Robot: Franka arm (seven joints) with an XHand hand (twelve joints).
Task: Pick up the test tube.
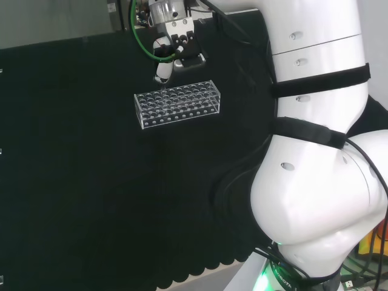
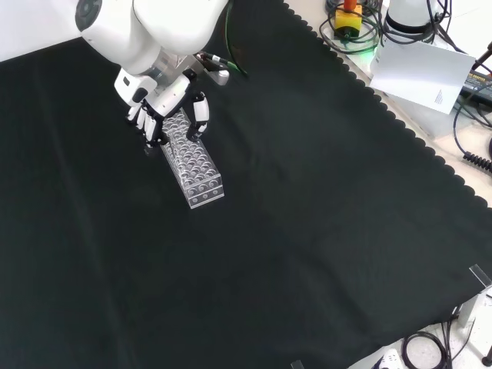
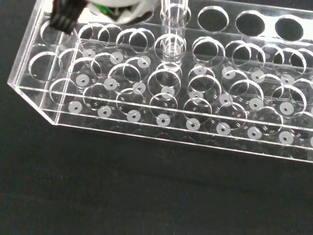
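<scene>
while fingers [image 2: 200, 115] stand apart near it, test tube [image 3: 173, 29] upright, lower end in clear rack [image 1: 177, 103]

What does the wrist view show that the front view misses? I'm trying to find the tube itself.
Wrist view: a clear test tube standing upright in one hole of the rack, with the holes around it empty. Front view: the hand over the rack's far end, fingers pointing down, and the arm's link above it. Both: the clear rack on black cloth.

Bulky white arm [image 1: 315, 121], black straps, green cable [image 1: 140, 42]; black-and-white fingers [image 2: 200, 111], grey cap [image 2: 88, 11]
</scene>
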